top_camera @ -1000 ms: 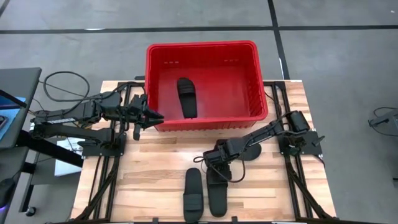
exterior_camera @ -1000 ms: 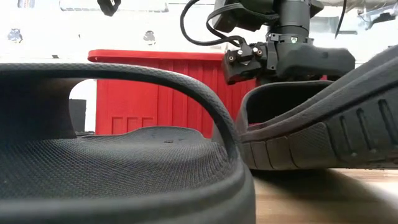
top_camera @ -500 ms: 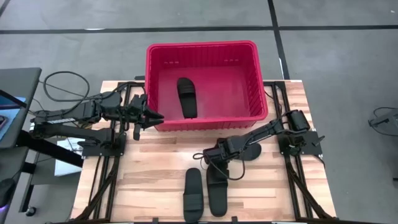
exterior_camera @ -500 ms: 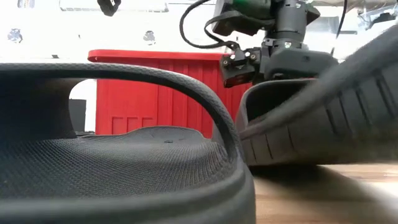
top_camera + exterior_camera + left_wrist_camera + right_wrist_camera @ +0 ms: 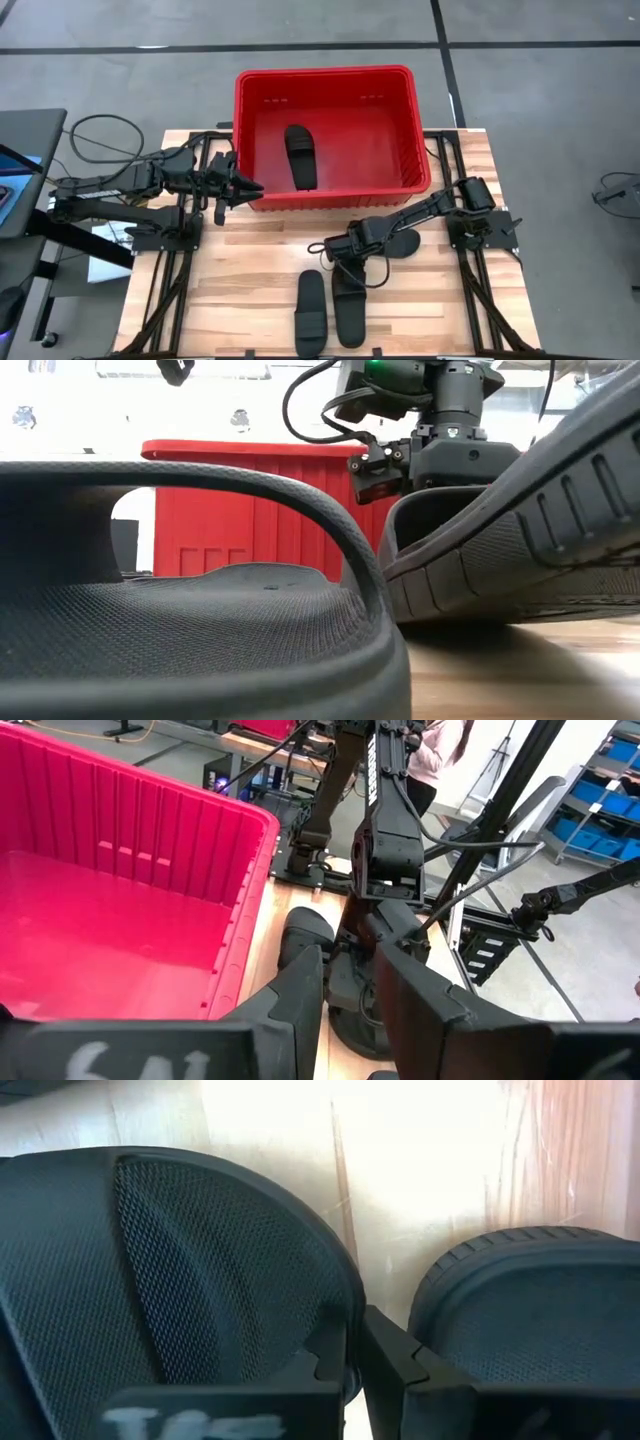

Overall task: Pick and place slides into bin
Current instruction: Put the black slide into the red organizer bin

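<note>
Slides: four seen in the high view. One slide [image 5: 300, 156] lies flat on the floor of the red bin [image 5: 247, 110], lengthwise, left of the bin's centre and clear of the walls. Two slides lie side by side on the wooden tabletop [image 5: 250, 270] near its front edge: the left slide [image 5: 310, 312] flat, and the right slide [image 5: 349, 308] just beside it. The fourth slide [image 5: 403, 243] lies on the tabletop just in front of the bin, partly under the right arm.

Right gripper [image 5: 340, 262] is down at the far end of the right slide. In the right wrist view the fingers [image 5: 395, 1360] stand nearly together, pinching the thin edge of that slide's sole. In the low view this slide [image 5: 520, 530] is tilted, its ribbed sole raised off the tabletop on the right side of the picture, while the left slide [image 5: 200, 620] rests flat in the foreground.

Left gripper [image 5: 240, 187] waits at the bin's front left corner, just outside the wall. In the left wrist view its fingers [image 5: 300, 990] stand a little apart with nothing between them.
</note>
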### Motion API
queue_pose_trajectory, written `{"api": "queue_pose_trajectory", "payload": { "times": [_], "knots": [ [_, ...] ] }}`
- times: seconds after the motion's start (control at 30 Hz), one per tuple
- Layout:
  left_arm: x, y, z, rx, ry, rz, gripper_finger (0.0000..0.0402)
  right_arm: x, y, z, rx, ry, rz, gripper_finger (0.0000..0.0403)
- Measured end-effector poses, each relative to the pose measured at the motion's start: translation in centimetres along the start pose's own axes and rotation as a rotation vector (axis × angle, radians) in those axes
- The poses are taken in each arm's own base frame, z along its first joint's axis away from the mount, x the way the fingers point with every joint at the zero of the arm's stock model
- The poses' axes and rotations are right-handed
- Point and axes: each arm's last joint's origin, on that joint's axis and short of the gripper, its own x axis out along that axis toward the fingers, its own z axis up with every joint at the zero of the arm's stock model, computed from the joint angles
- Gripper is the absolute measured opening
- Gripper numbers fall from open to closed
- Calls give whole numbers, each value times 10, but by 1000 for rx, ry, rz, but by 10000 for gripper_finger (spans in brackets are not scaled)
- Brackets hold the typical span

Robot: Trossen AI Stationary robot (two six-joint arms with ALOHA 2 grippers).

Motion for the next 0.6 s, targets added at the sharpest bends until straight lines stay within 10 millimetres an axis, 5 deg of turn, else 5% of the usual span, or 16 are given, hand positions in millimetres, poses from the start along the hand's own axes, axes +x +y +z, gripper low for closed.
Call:
{"api": "queue_pose_trajectory", "payload": {
  "times": [0.6],
  "knots": [
    [0, 0, 0, -15, 0, 0, 87, -18, 12, 5, -36, 29, -19, 0]
  ]
}}
